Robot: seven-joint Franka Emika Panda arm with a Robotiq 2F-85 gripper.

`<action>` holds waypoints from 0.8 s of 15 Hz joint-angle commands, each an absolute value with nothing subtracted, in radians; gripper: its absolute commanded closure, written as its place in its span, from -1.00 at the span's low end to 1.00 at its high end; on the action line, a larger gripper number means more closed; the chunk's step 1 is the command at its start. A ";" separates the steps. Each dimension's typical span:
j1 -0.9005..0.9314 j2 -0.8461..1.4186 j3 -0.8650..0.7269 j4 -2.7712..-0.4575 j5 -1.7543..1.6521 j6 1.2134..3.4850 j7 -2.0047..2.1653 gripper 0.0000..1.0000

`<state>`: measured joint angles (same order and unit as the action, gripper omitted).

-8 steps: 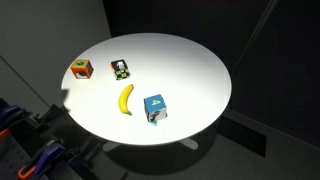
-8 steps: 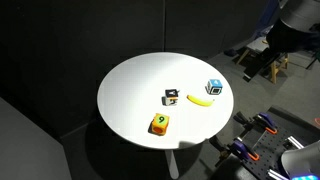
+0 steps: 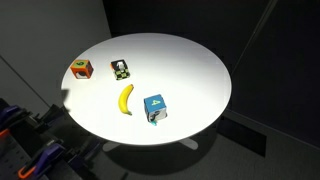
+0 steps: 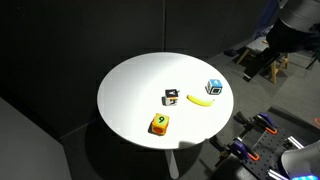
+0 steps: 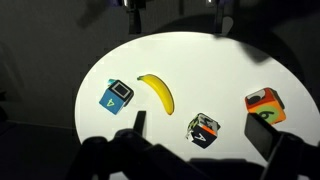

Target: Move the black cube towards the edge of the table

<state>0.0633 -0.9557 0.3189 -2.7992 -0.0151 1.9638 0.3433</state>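
Dark room, round white worktop (image 3: 185, 70). In an exterior view, left to right: orange-red cube (image 3: 80, 69) near the rim, black cube (image 3: 120, 69) near it and slightly further in, banana (image 3: 126, 98), blue cube (image 3: 154, 108). In the wrist view the claw (image 5: 195, 116) hangs high above, fingers spread wide and holding nothing, with the black cube roughly between them. Likely step: approach. Best to descend straight, straddle the black cube squarely, clear the banana and orange-red cube, then slide it rimward without pushing it off.
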 commanded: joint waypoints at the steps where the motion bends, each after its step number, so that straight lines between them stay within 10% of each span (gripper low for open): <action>1: 0.073 -0.953 0.309 -2.798 -0.024 1.962 0.351 -1.00; 12: 0.089 -0.862 0.217 -2.722 0.024 2.064 0.265 -1.00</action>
<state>0.0674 -0.9144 0.2766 -2.7629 -0.0058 2.0194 0.3163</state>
